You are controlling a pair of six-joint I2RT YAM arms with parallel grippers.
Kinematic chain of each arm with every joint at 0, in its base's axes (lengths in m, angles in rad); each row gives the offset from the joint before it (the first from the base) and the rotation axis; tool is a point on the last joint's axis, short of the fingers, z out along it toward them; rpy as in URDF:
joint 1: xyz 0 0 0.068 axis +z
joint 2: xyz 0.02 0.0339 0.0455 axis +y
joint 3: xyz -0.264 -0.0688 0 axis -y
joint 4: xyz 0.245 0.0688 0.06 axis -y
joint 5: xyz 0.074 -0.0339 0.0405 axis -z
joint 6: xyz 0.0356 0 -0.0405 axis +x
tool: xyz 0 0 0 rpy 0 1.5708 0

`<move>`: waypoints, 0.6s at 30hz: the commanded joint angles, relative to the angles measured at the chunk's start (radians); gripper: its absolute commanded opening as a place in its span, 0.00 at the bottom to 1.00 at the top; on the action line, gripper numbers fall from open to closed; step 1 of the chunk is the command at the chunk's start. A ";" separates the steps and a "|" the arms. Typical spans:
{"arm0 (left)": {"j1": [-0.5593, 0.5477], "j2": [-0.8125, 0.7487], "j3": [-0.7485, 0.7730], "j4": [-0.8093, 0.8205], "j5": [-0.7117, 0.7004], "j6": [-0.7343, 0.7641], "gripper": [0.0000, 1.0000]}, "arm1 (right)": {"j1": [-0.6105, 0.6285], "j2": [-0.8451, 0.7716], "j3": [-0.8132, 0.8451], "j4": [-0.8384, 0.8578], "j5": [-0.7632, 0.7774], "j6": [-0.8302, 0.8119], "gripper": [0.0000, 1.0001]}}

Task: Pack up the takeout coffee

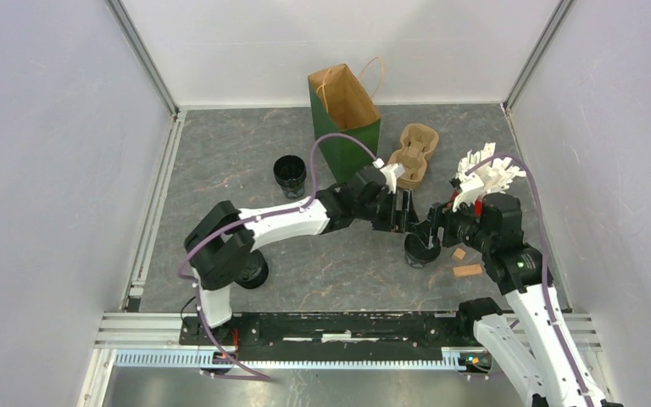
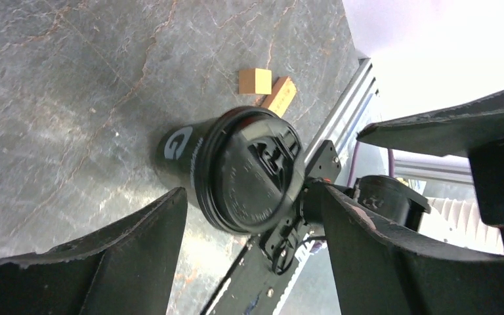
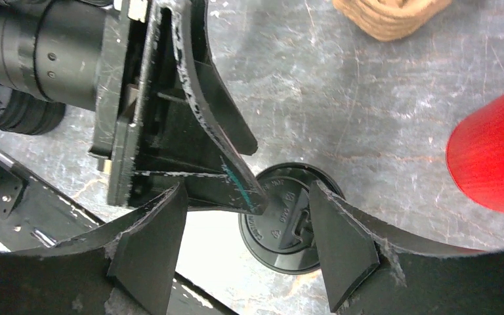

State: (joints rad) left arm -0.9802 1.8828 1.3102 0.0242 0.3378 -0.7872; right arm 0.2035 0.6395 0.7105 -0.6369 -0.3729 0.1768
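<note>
One takeout coffee, a black cup with a black lid (image 1: 421,250), stands on the grey table between the two grippers. My left gripper (image 1: 406,222) hangs just above its far side, open, with the cup's lid (image 2: 249,172) beyond the fingertips and nothing held. My right gripper (image 1: 431,231) is open over the same cup (image 3: 287,223), and one left finger (image 3: 233,174) crosses between its fingers. A second black cup (image 1: 289,174) stands left of the green paper bag (image 1: 344,119). A third black cup (image 1: 251,270) sits by the left arm's base.
The tan pulp carrier (image 1: 414,153) lies right of the bag. A red cup (image 1: 481,174) holding white packets stands behind the right gripper, close by (image 3: 492,157). Two small wooden blocks (image 1: 464,263) lie right of the lidded cup. White walls surround the table.
</note>
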 commanded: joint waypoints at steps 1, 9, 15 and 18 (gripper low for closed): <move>0.020 -0.163 0.046 -0.105 -0.096 0.028 0.82 | 0.020 -0.037 0.023 0.017 -0.068 0.018 0.73; 0.062 -0.408 0.073 -0.378 -0.385 0.108 0.84 | 0.058 -0.079 -0.093 0.088 -0.100 0.067 0.56; 0.134 -0.566 0.032 -0.532 -0.514 0.191 0.88 | 0.175 -0.044 -0.140 0.181 -0.033 0.121 0.51; 0.162 -0.669 -0.014 -0.580 -0.497 0.241 0.91 | 0.288 0.010 -0.123 0.208 0.051 0.139 0.50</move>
State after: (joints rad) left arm -0.8452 1.3163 1.3403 -0.4339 -0.0952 -0.6601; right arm 0.3904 0.6056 0.5678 -0.5282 -0.4103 0.2737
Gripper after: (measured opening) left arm 0.888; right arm 0.502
